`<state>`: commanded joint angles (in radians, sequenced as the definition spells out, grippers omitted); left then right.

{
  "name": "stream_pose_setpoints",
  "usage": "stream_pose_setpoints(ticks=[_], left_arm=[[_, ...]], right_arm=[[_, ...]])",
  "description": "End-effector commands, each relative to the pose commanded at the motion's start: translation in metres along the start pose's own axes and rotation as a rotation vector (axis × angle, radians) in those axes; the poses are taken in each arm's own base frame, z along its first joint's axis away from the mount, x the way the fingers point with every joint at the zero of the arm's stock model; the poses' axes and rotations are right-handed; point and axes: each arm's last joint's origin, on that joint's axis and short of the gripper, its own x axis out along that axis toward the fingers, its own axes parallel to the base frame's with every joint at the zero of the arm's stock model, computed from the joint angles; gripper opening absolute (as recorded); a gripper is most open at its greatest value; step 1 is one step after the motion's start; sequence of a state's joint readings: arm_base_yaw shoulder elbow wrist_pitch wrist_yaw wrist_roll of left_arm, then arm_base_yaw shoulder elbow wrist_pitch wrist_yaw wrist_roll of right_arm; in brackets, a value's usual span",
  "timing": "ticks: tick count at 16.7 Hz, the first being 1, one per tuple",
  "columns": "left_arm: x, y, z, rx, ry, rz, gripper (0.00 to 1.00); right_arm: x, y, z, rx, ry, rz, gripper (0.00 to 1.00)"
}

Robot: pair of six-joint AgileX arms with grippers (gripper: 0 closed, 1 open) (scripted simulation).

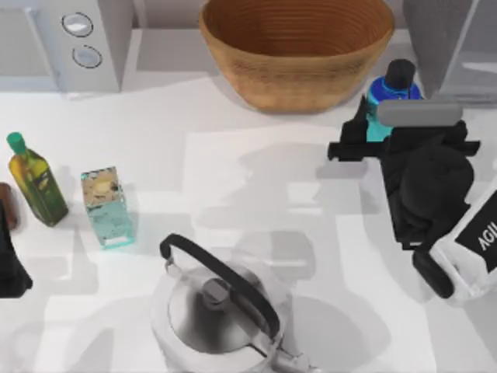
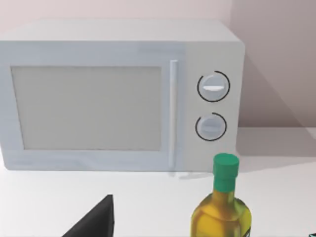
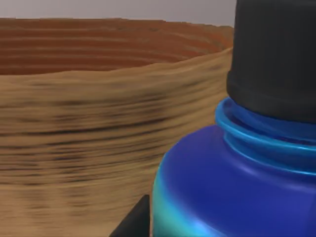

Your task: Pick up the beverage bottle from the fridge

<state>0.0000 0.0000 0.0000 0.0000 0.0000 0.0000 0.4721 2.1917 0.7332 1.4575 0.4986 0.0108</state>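
The right hand [image 1: 371,124] sits at the back right of the tabletop [image 1: 311,233], and the beverage bottle [image 1: 392,97] stands upright directly at its fingertips, black cap up and blue shoulder showing, with the cyan body dropping behind the hand's dark frame. I cannot tell whether the fingers are spread or pressed onto the bottle, since the arm covers the contact. Just beyond the hand, toward the back right corner, is the fridge [image 1: 454,47] with its pale glassy front; the bottle stands on the tabletop just in front of its corner. To the hand's other side, close by the bottle, rises the woven basket [image 1: 295,47], whose brown wall also fills the background in the right wrist view behind the bottle's blue shoulder. Nearer the front, well apart from the hand, sits a metal kettle [image 1: 221,315] with a black handle. The left hand [image 1: 12,268] is parked at the left edge of the tabletop, near the oil bottle [image 1: 35,183] and teal carton [image 1: 107,208], with the microwave [image 1: 70,39] behind them.
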Motion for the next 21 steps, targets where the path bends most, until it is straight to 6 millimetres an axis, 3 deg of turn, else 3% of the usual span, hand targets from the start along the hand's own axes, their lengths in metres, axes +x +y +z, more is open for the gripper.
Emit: stream_pose_setpoints(ticks=[2, 15, 21], left_arm=[[0.0, 0.0, 0.0, 0.0, 0.0, 0.0, 1.0], [0.0, 0.0, 0.0, 0.0, 0.0, 0.0, 1.0], [0.0, 0.0, 0.0, 0.0, 0.0, 0.0, 1.0]], right_arm=[[0.0, 0.0, 0.0, 0.0, 0.0, 0.0, 0.0], [0.0, 0.0, 0.0, 0.0, 0.0, 0.0, 0.98], [0.0, 0.0, 0.0, 0.0, 0.0, 0.0, 1.0]])
